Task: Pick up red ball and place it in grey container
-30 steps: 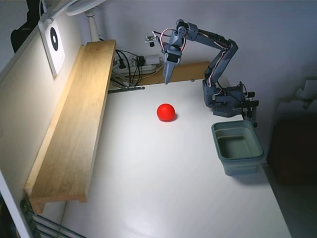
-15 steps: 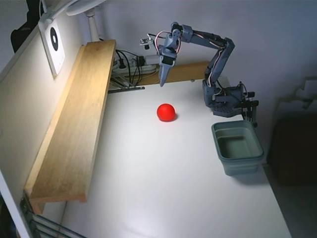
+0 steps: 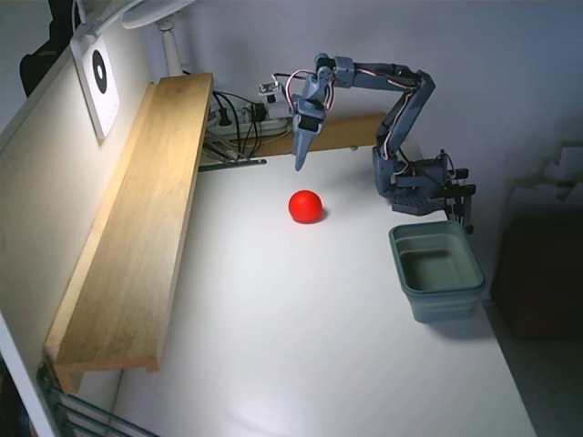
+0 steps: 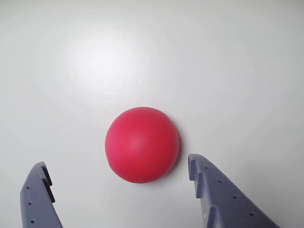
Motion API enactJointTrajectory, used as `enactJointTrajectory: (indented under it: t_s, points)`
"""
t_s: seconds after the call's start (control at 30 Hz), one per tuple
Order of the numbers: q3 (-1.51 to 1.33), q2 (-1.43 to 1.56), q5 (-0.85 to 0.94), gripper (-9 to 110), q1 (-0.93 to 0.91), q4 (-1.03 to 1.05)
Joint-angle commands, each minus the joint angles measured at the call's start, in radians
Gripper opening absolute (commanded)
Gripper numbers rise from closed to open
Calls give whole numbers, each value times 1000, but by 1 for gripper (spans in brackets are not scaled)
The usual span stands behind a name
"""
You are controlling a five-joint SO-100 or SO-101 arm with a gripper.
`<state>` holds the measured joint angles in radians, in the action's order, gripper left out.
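White tabletop [image 3: 301,346] bears the red ball [image 3: 306,206], ungrasped and well apart from the empty grey container [image 3: 437,270], and we judge nothing done: the pincer [image 4: 118,183] hangs spread above the ball.

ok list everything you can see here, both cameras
ball: 1, red, on the table, mid-back, under the gripper
tub: 1, grey-green, empty, right side of the table in the fixed view
table: 1, white
shelf: 1, light wood, along the left wall
target card: 1, white with black rings, on the left wall
cables: a bundle, black, back edge
arm: 1, grey, back right
gripper: 1, grey, open above the ball
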<state>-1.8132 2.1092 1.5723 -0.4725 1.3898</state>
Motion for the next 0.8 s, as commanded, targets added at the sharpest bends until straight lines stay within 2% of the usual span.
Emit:
enactJointTrajectory:
  t_s: [0.0,0.77]
  points:
    - [-64,54,-2,38,-1,-57]
    - [-552,85,-2,38,-1,-514]
